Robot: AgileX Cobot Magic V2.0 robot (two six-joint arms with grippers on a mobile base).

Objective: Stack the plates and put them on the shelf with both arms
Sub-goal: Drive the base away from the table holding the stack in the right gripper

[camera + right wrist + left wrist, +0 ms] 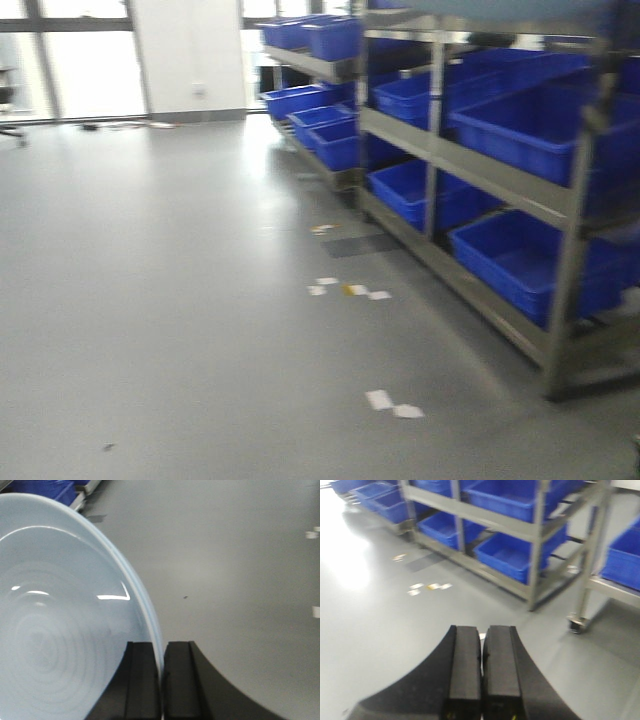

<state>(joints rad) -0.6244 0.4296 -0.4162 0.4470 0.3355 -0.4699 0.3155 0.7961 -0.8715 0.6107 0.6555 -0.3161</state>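
In the right wrist view, my right gripper (pixel 161 646) is shut on the rim of a glossy pale bluish-white plate (pixel 60 630). The plate stands on edge to the left of the fingers and fills the left half of that view, held above grey floor. I see only this one plate face. In the left wrist view, my left gripper (pixel 482 630) is shut and empty, with its fingers pressed together over the floor. The steel shelf (pixel 470 170) runs along the right of the front view and also shows in the left wrist view (pixel 485 521). Neither gripper shows in the front view.
Blue plastic crates (pixel 530 255) fill the rack levels, with more (pixel 310 100) further back. A second rack on castors (pixel 577 622) stands at the right of the left wrist view. Paper scraps (pixel 392 404) lie on the grey floor (pixel 170 300). Windows and a white wall are at the back.
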